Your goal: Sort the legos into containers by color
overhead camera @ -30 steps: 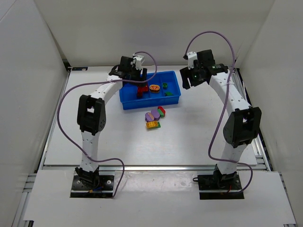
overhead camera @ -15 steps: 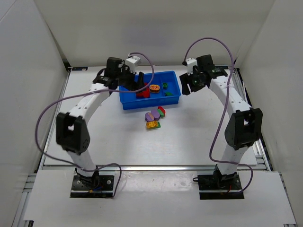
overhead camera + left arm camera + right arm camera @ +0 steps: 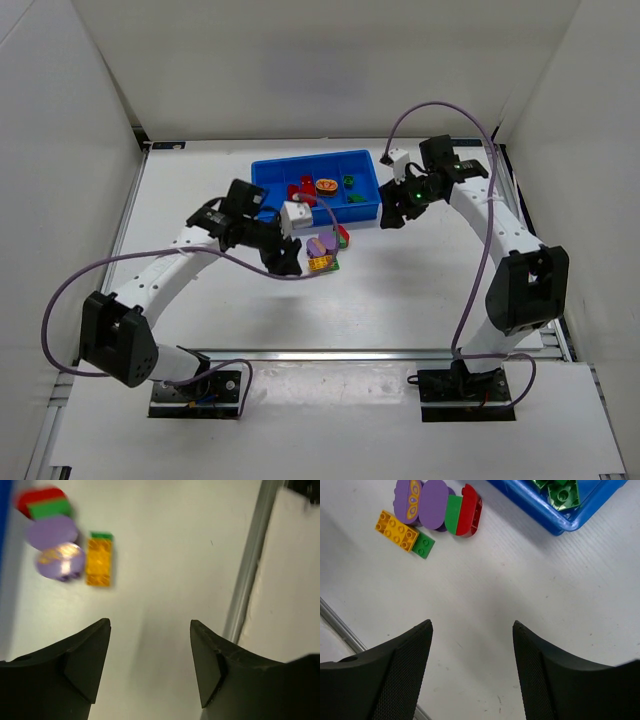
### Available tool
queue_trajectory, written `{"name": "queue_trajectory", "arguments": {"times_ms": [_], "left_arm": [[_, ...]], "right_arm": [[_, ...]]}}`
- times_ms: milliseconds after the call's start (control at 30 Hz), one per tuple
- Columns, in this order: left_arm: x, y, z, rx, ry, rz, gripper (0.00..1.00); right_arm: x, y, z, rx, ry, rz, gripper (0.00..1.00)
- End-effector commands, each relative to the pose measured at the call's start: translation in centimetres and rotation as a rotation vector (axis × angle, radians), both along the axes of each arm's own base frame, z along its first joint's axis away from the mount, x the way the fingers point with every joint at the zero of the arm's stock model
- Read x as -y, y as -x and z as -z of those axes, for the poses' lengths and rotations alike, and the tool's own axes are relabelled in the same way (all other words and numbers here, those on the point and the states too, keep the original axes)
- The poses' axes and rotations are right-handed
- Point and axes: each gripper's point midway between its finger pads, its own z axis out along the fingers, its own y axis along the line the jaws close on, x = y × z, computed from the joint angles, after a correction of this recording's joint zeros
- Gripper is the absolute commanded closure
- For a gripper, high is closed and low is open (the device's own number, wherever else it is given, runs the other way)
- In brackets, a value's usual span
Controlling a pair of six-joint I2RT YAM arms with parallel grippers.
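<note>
The left arm [image 3: 165, 270] and the right arm [image 3: 490, 215] are alike, with slim white links joined by chunky black joint housings [image 3: 527, 290]. Each rises from a flat black base plate [image 3: 195, 393] and carries a small white camera block [image 3: 292, 215] near its black wrist. A thin purple cable [image 3: 437, 104] loops loosely along each arm, and a small green light [image 3: 413, 197] glows on the right wrist. The left tool [image 3: 149, 625] has smooth, matte black wedge-shaped fingers [image 3: 85, 660], while the right tool [image 3: 471, 625] has fingers [image 3: 405, 670] of the same shape covered in a fine cross-hatched texture.
</note>
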Motion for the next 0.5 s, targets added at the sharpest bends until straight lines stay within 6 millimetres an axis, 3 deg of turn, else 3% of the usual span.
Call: {"name": "queue_trajectory", "arguments": {"times_ms": [0, 167, 467], "left_arm": [[-0.5, 3.1, 3.2, -0.007, -0.093, 0.075, 0.26], [0.5, 3.5, 6.8, -0.048, -0.167, 0.091, 0.31], [0.7, -1.9, 12.1, -0.014, -0.332, -0.038, 0.28]], "right_arm": [[0.0, 1.3, -1.3, 0.025, -0.016, -0.030, 0.31], [0.5, 1.6, -1.3, 0.039, -0.004, -0.021, 0.31], [1.3, 1.4, -2.1, 0.091, 0.032, -0.003, 0.30]]}}
